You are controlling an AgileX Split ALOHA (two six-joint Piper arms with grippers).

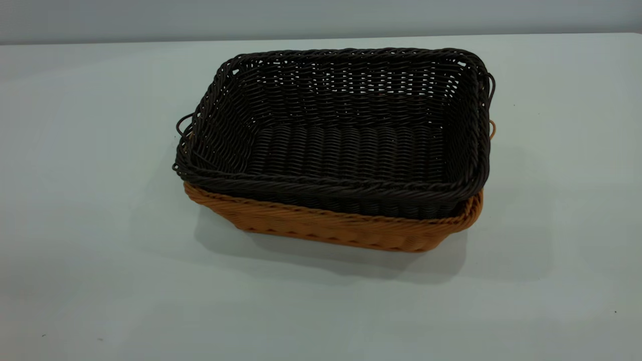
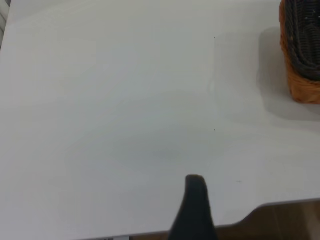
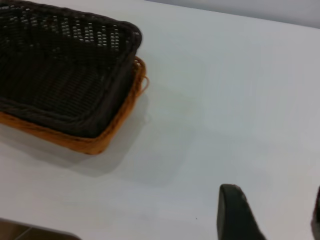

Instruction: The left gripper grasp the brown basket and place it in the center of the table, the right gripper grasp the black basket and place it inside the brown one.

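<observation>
1. Two baskets are nested near the table's middle: the black basket (image 1: 346, 135), a rectangular dark woven wicker tray w/ braided rim, sits inside the brown basket (image 1: 341, 228), a rectangular orange-tan wicker tray.
2. Black rim stands higher than the brown one, prob. because the similar sizes stop it from sinking fully; brown shows mostly at 6 o'clock of the stack.
3. The wide, smooth white-grey table (image 1: 80, 200) carries both; the task looks done, I judge.
4. The left gripper (image 2: 194, 207), a glossy black claw, is over bare table, well apart from the stack. Only one finger shows, but the gripper is open.
5. The right gripper (image 3: 272, 212) is also apart from the stack, fingers half open and closing, holding nothing, apparently after release.
</observation>
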